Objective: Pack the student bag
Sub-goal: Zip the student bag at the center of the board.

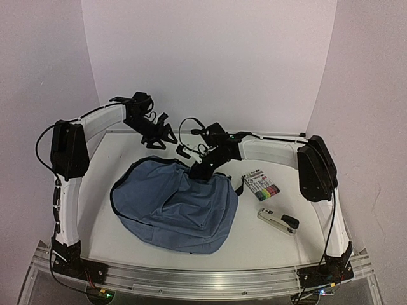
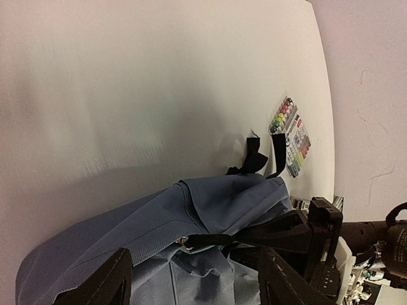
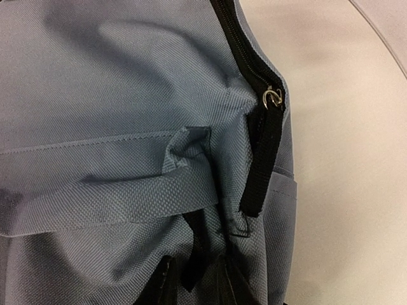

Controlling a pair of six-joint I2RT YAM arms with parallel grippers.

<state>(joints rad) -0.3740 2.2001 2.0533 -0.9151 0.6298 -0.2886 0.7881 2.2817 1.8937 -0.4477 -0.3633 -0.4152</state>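
**Ana:** The student bag (image 1: 172, 206) lies slumped in the middle of the desk (image 1: 267, 251). The right claw (image 1: 200, 169) is down at the bag's far edge, right by the zip (image 3: 245, 47).

**Ben:** That zip looks closed along the stretch the right wrist camera shows, with the black pull tab (image 3: 257, 159) dangling loose. So this reads as the opening step, with nothing packed yet.

**Ana:** Is the right claw pinching anything?

**Ben:** Cannot tell. Its tips barely show at the bottom edge of its own wrist view. The left claw (image 2: 194, 267) is plainly spread wide, hovering over the bag's far left side and holding nothing.

**Ana:** What does the next move call for?

**Ben:** Probably one claw pins the fabric while the other takes that tab and runs it along the track. Limp cloth tends to bunch, so it wants bracing.

**Ana:** And the cargo?

**Ben:** A marker pack (image 1: 262, 185) sits just right of the bag, and a stapler (image 1: 278, 220) lies nearer. Both are clear of the bag.

**Ana:** As for the room, it's a matte white desk with a metal rail (image 1: 203, 279) along the near edge. A pale curved backdrop (image 1: 210, 57) wraps around behind.
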